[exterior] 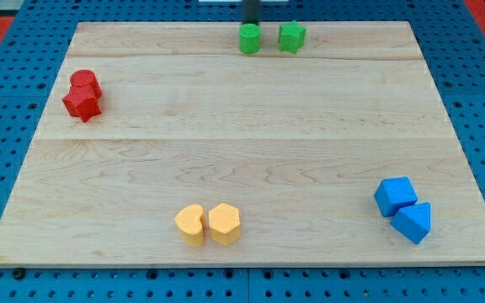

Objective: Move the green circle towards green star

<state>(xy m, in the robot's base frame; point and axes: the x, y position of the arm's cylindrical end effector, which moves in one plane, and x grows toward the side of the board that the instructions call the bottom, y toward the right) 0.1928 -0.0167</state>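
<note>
The green circle [249, 39] sits near the view's top edge of the wooden board, a little left of the green star [291, 36]; a small gap separates them. My tip [250, 23] is just above the green circle in the view, at its far side, touching or nearly touching it. The rod rises out of the top of the view.
A red circle [85, 83] and red star [82, 103] sit together at the view's left. A yellow pair [209, 224] lies at the bottom centre. A blue cube [394, 195] and blue triangle [413, 222] are at the bottom right. The board's top edge [352, 23] is close behind the green blocks.
</note>
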